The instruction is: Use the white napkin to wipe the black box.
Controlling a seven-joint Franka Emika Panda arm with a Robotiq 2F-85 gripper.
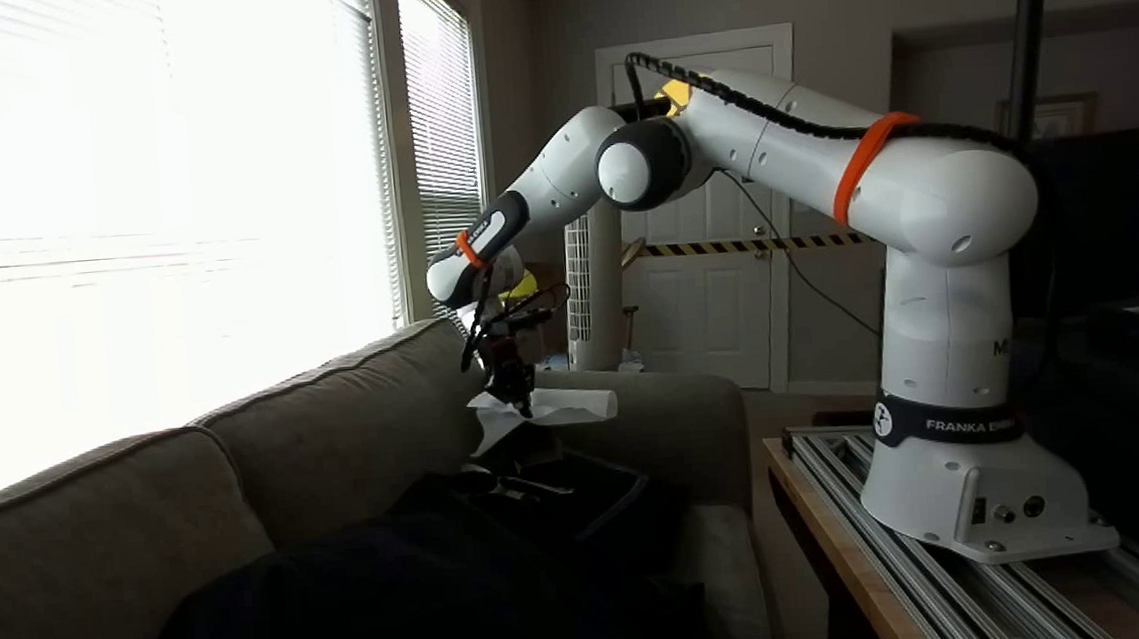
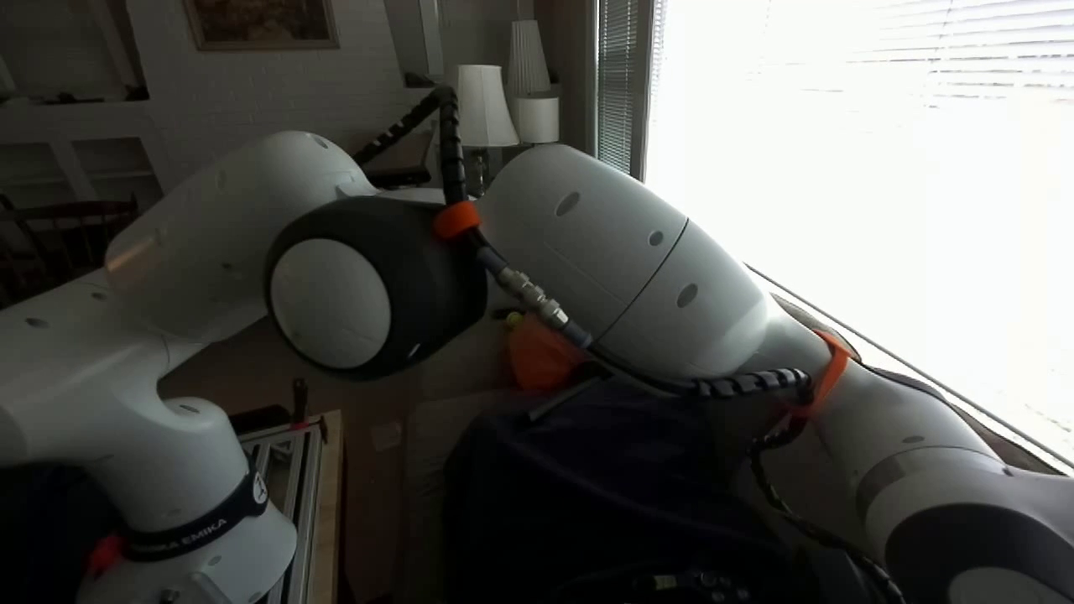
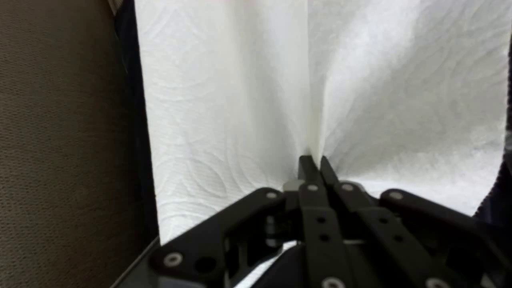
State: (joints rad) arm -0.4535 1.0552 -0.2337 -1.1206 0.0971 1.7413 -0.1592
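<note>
Gripper (image 3: 315, 161) clamped on white napkin (image 3: 224, 104), pinching a fold, paper spread to both sides in our wrist view. We see it in an exterior view above dark cloth (image 1: 378, 593) on the couch (image 1: 73, 535). Dark shape (image 1: 538, 448) just below: too dim for us to tell if it's the black box or if the napkin touches it.

Wrist view: napkin (image 3: 228, 120) in gripper (image 3: 315, 161), extends both sides of fingers (image 3: 307, 167), sofa (image 3: 64, 152) left of napkin. In an exterior view: sofa left, table (image 1: 843, 541) right, arm base (image 1: 963, 492) on table; window (image 1: 138, 169) behind sofa, door (image 1: 710, 325) at back past sofa's far armrest (image 1: 687, 422); cloth (image 1: 368, 584) on sofa seat (image 1: 722, 559); napkin over cloth's far end, contact below unclear
</note>
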